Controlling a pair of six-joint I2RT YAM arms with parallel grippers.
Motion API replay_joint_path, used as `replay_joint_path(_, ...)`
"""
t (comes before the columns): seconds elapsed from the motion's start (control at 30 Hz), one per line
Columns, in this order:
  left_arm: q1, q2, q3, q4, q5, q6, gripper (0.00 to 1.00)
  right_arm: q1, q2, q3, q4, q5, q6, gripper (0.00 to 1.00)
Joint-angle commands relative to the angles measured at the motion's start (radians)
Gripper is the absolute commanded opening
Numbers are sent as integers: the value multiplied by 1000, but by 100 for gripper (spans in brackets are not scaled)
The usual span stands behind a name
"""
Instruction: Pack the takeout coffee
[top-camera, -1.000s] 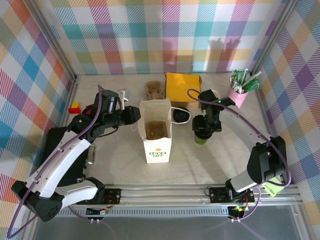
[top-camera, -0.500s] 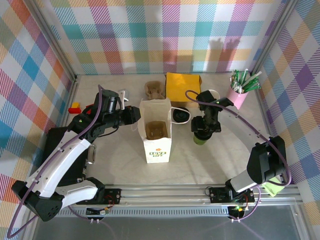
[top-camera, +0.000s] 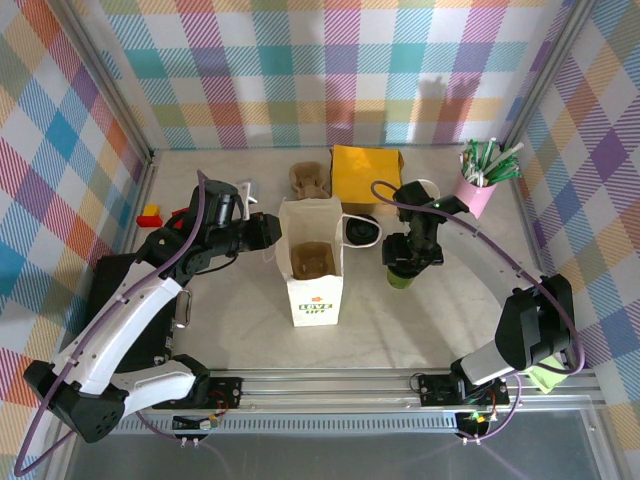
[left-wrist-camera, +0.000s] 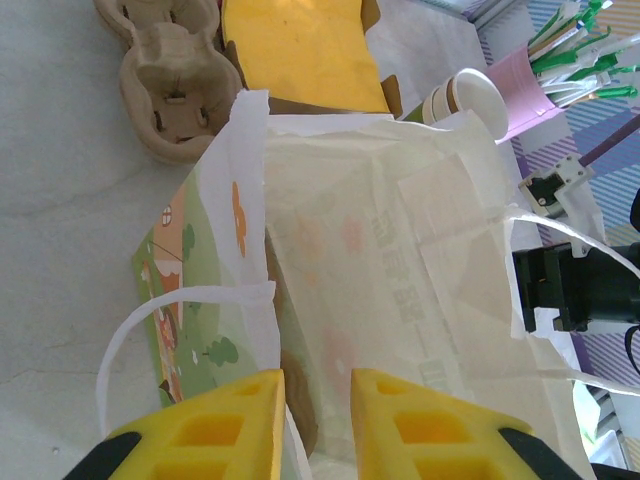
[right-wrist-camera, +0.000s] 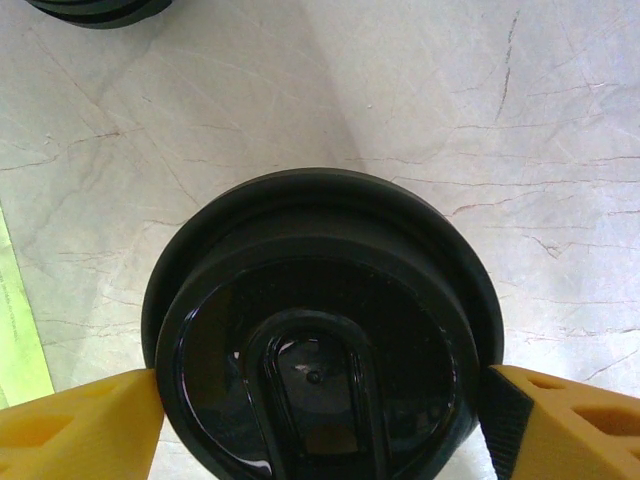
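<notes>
Meanwhile, the left gripper (left-wrist-camera: 315, 395) was at the paper bag's rim, its fingers apart. Just right of the bag stood the takeout coffee (top-camera: 402, 278), the right gripper (right-wrist-camera: 322, 415) straddling its black lid; whether it gripped was unclear.

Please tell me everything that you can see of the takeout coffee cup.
The takeout coffee cup stands upright on the marble-look table, right of the paper bag. Its green lower band shows from above; a round, glossy black plastic lid closes it. The right gripper hangs over it, yellow fingers flanking the lid; contact is unclear.
</notes>
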Motion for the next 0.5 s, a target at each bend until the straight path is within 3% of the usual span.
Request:
replay_joint_path(0.0,14,-15,-5,-6,-1,2,24,6,3,-8,-15,-8,-14,81)
replay_joint_path(0.47,14,-9,-9,-2,-1,-2,24,11,61,-44,-13,18,-33,76)
